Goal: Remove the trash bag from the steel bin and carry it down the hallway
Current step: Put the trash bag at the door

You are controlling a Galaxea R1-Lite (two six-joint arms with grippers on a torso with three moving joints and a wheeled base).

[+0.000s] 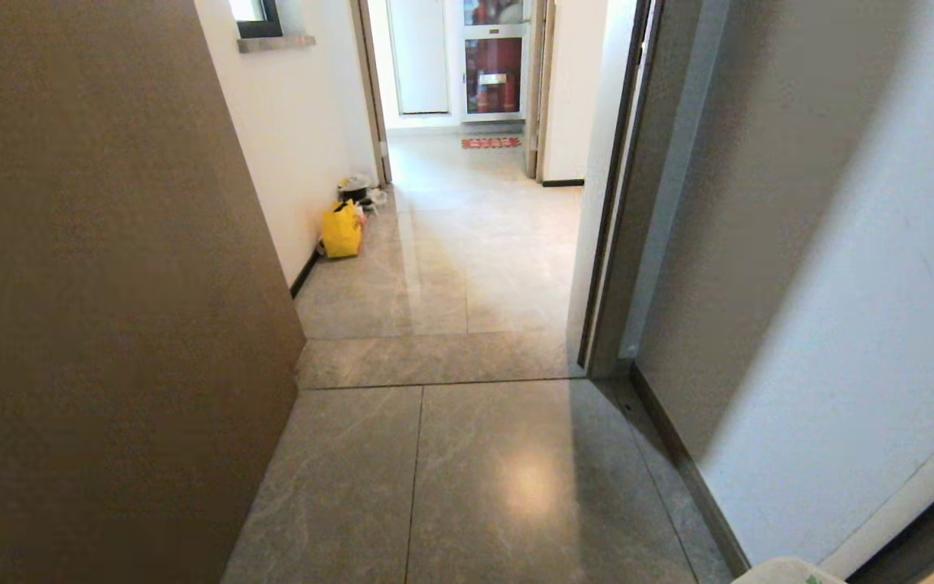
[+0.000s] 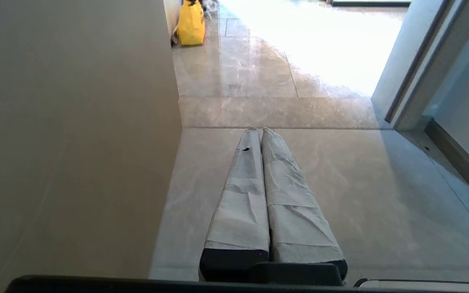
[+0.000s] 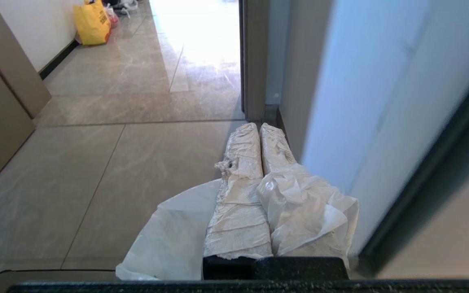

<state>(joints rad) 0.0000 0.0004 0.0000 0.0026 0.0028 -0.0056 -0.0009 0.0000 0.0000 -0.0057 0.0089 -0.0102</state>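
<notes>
Bag job looks mostly done. Right gripper (image 3: 259, 128) pinched tight on the trash bag (image 3: 177, 236), with thin white plastic bunched over one finger and the rest hanging low under the wrist. A small corner of the bag with green print peeking in at the near right of the head view. Out of the bin already, by the look of it. Left gripper (image 2: 259, 131) holding nothing, fingers (image 2: 244, 195) pressed together, pointing ahead over the floor.

No clear sight of the steel bin; maybe the dark round thing far off by the left wall, just behind the yellow tote (image 1: 341, 230), but too small to tell.

Still left: carrying the bag along the hallway (image 1: 467, 268). Standing at a doorway now, brown door (image 1: 94, 308) on the left, wall close on the right. Long shiny floor ahead.
</notes>
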